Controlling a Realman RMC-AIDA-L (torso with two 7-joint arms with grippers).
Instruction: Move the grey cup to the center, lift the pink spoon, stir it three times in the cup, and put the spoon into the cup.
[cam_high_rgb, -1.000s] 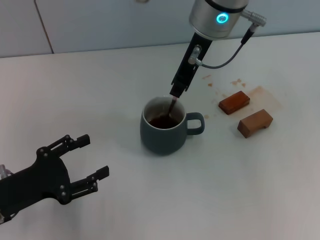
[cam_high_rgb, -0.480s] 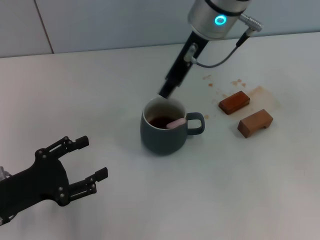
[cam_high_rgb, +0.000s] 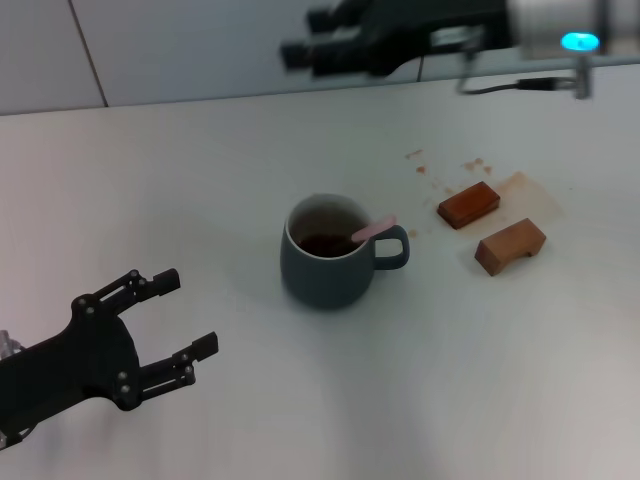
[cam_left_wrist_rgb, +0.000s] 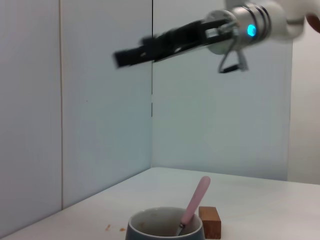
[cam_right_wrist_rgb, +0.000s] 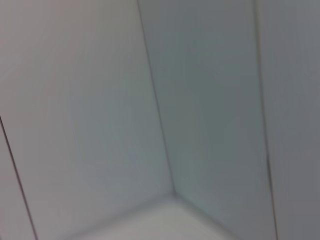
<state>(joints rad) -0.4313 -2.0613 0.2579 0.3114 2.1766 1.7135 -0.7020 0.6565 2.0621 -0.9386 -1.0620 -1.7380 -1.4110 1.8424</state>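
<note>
The grey cup (cam_high_rgb: 322, 262) stands upright in the middle of the table, its handle pointing right, with dark liquid inside. The pink spoon (cam_high_rgb: 373, 230) rests in the cup, its pink handle leaning over the rim above the cup's handle. In the left wrist view the cup (cam_left_wrist_rgb: 165, 229) and the spoon (cam_left_wrist_rgb: 195, 204) show low in the picture. My right gripper (cam_high_rgb: 300, 35) is open and empty, high over the table's far edge, well clear of the cup; the left wrist view shows it far off (cam_left_wrist_rgb: 120, 56). My left gripper (cam_high_rgb: 190, 312) is open and empty near the front left.
Two brown wooden blocks (cam_high_rgb: 468, 203) (cam_high_rgb: 510, 245) lie to the right of the cup, among brown stains on the table. One block (cam_left_wrist_rgb: 210, 222) shows behind the cup in the left wrist view. The right wrist view shows wall panels and a corner of the white table top.
My right gripper let go of the spoon and rose away from the cup toward the far edge. The spoon now leans on the cup's rim. The left arm stayed put.
</note>
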